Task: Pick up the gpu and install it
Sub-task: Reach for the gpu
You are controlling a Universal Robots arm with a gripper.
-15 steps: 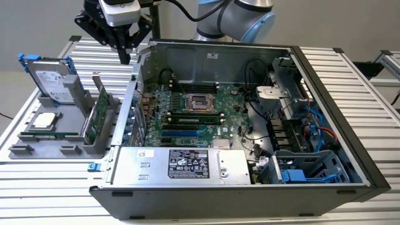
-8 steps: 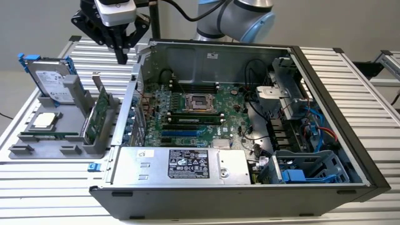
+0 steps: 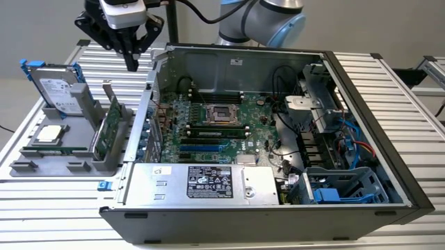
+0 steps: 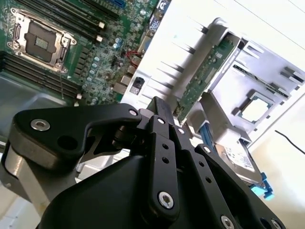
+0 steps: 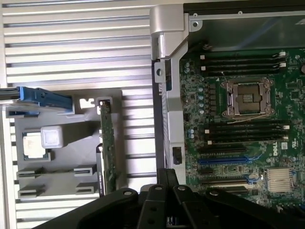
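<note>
— What's the bench (image 3: 49, 208) made of?
— Ribbed metal, pale and matt. The case (image 3: 208, 62) is dull grey sheet metal.
— And the gpu (image 3: 111, 130)?
— Green circuit board with a slight sheen. Its holder (image 3: 62, 156) looks like matt grey plastic.
— The gripper (image 3: 132, 66)?
— Smooth matt black, with bright metal screw heads.

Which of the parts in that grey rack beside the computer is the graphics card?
Find the open computer case, then the grey rack on the exterior view's left of it. The gpu stands on edge in the rack's slot nearest the case. It is a thin green board, unlike the silver hard drive with its blue frame and the square chip lying flat.
</note>
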